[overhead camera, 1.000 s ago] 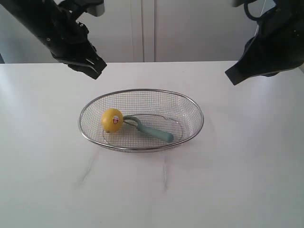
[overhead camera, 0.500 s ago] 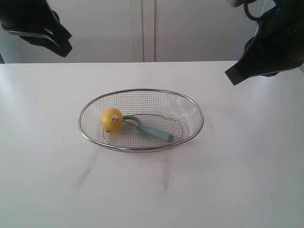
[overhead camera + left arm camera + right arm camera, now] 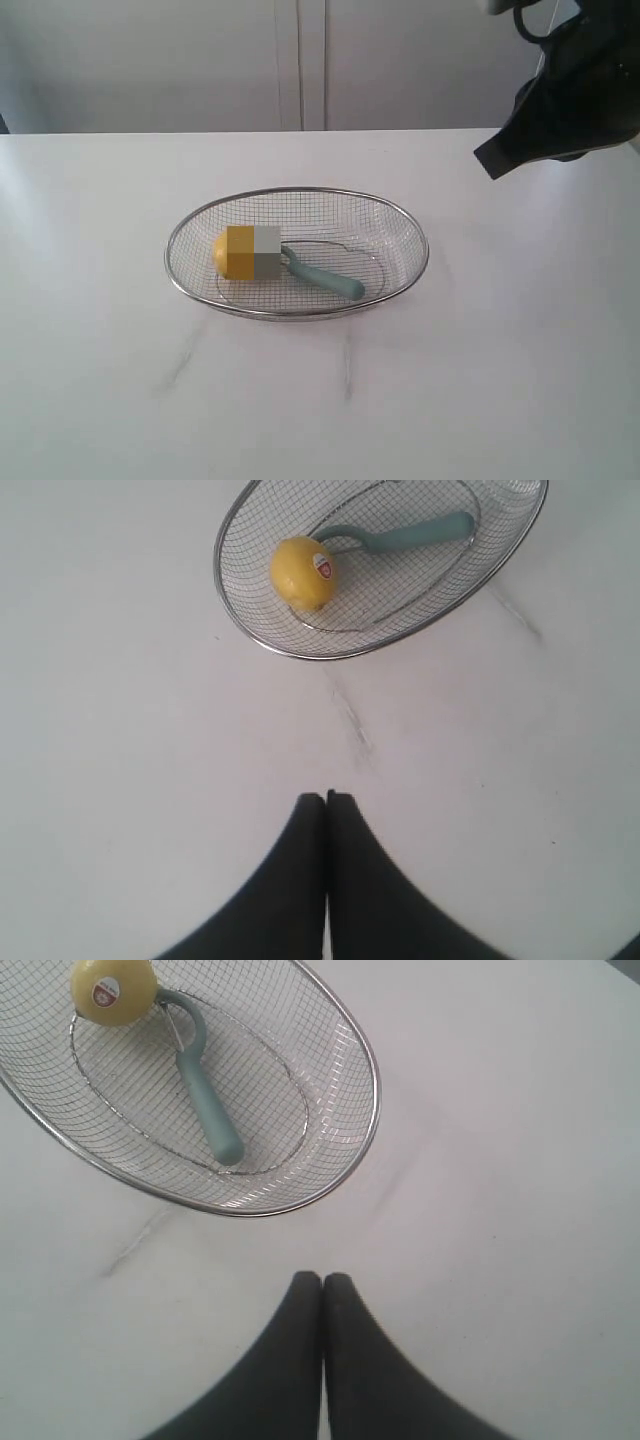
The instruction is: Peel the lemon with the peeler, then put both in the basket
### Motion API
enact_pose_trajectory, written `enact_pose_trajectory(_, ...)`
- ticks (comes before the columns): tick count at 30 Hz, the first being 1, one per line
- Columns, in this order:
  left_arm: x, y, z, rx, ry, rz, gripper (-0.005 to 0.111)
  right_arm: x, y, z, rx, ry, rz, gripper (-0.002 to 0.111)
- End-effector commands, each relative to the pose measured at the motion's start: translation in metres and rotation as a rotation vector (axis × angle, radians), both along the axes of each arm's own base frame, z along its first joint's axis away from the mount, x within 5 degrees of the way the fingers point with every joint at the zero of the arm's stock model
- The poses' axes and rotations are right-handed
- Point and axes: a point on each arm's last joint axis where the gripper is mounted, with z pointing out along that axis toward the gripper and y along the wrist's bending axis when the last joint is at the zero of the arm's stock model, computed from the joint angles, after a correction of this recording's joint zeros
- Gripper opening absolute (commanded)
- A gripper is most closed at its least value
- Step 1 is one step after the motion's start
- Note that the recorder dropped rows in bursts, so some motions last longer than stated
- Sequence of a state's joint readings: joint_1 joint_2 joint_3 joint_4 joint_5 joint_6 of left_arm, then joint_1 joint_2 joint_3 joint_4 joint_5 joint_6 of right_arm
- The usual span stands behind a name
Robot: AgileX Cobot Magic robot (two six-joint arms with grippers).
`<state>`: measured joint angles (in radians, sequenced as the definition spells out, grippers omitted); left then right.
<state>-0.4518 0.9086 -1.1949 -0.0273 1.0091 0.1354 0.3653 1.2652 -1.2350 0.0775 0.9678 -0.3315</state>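
**Q:** Left jaws?
**A:** Left gripper (image 3: pixel 326 798) is nearly closed, jaws slightly apart, perhaps with something thin between them. It hangs over the bare white table (image 3: pixel 120 780), clear of it.

**Q:** What lies ahead of it?
**A:** Well ahead of the tips, the basket (image 3: pixel 236 630) stands on the table. The lemon (image 3: pixel 303 572) is inside and nearer these jaws than the peeler (image 3: pixel 400 535). The lemon's red-and-white sticker (image 3: pixel 323 568) sits on the side turned toward the peeler.

**Q:** Right jaws?
**A:** Right gripper (image 3: pixel 322 1280) is closed on nothing, jaws meeting along their length. It is above the table, apart from the basket rim.

**Q:** Peeler axis?
**A:** It lies flat on the mesh floor, long axis roughly along the basket's length, slightly skewed. From the left jaws it runs crosswise, beyond the lemon. From the right jaws it runs nearly straight away: handle end nearest the tips, curved blade head farthest, hooking round at the lemon.

**Q:** Contact?
**A:** The head is against or just beside the lemon. Cannot tell whether the metal touches the skin.

**Q:** Exterior check?
**A:** The handle end points toward the right arm's end of the basket, the head toward the lemon at the other end. The right arm (image 3: pixel 560 100) is raised, well clear of the basket.
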Motion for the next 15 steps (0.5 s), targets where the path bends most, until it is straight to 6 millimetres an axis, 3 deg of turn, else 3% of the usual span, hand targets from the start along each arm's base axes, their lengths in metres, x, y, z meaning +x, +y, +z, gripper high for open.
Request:
enact_pose_trajectory(1,-0.0159,0.0076,0.0014,-0.007,0.004,0.006,0.000,-0.0005,-0.0024,0.0011,0.005,-0.007,-0.011,0.000)
enact_pose_trajectory(15,-0.0173,0.0083,0.0022,-0.007,-0.006,0.000,0.000,-0.0005,-0.0024,0.0011,0.005,-0.007,-0.011,0.000)
